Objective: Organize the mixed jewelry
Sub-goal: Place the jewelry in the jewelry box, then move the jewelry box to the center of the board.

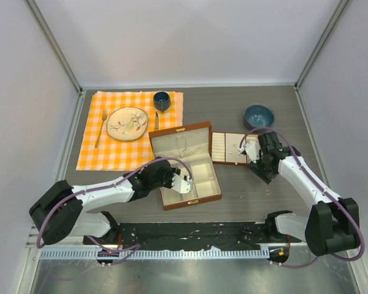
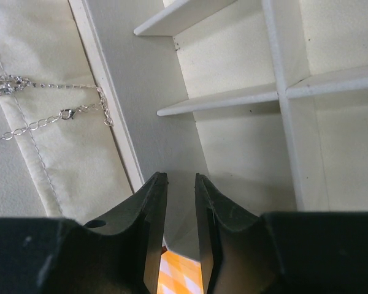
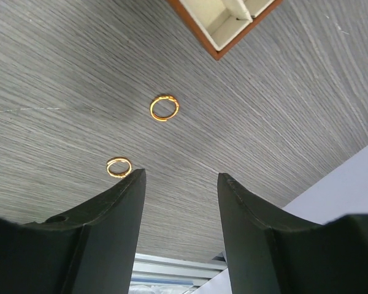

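A: Grey bench (image 1: 233, 110): two rings (image 3: 164, 108) are found toward its near right corner; the chain (image 2: 49, 119) is laid in the box lid (image 2: 67, 177).
B: All are judged light and slippery; rims are to be pinched. The right gripper (image 3: 181, 177) is spread wide, the left gripper (image 2: 179, 184) narrowly parted, both empty.

The thin silver chain necklace (image 2: 66, 113) runs off the left wrist view's left edge. The right wrist view's top edge leaves only a corner of the brown cream-lined tray (image 3: 227, 27). From above, a tiny coppery speck (image 1: 268, 192) is a gold ring.
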Controlling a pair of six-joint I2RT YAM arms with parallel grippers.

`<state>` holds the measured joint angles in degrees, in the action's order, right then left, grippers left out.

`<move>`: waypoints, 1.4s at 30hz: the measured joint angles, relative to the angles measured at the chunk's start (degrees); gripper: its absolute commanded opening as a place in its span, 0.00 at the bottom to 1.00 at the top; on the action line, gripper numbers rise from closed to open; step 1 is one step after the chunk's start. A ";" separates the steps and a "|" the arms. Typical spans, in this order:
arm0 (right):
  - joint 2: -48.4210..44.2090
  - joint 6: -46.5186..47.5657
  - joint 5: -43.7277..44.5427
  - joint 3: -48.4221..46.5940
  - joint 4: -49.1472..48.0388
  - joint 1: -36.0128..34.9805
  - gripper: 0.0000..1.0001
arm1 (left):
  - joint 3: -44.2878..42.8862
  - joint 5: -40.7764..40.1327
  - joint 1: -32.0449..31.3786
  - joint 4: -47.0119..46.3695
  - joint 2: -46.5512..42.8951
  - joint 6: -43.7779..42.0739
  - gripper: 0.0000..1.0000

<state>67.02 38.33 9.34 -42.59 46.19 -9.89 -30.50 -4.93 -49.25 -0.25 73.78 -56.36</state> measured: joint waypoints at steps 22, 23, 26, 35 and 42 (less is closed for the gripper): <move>6.91 4.33 -5.97 -2.10 -0.50 2.51 0.53 | 2.51 -1.60 4.44 -6.43 1.22 -12.96 0.30; 7.06 4.50 -6.08 -2.21 -0.74 2.51 0.53 | 2.62 -1.16 4.50 -6.36 1.07 -13.53 0.30; 7.39 4.79 -6.47 -2.32 -1.18 2.51 0.52 | 2.64 0.24 4.74 -6.23 1.05 -15.06 0.30; 7.39 4.94 -7.23 -2.32 -1.38 2.62 0.53 | 2.67 4.70 4.33 -5.44 0.74 -17.20 0.31; 6.67 4.92 -7.54 -2.23 -1.42 2.75 0.52 | 4.15 9.40 1.79 -4.85 -0.15 -18.36 0.32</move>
<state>73.69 43.24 1.80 -44.82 44.77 -7.14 -26.35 4.47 -47.46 -5.10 73.63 -74.72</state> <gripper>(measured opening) 0.526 0.313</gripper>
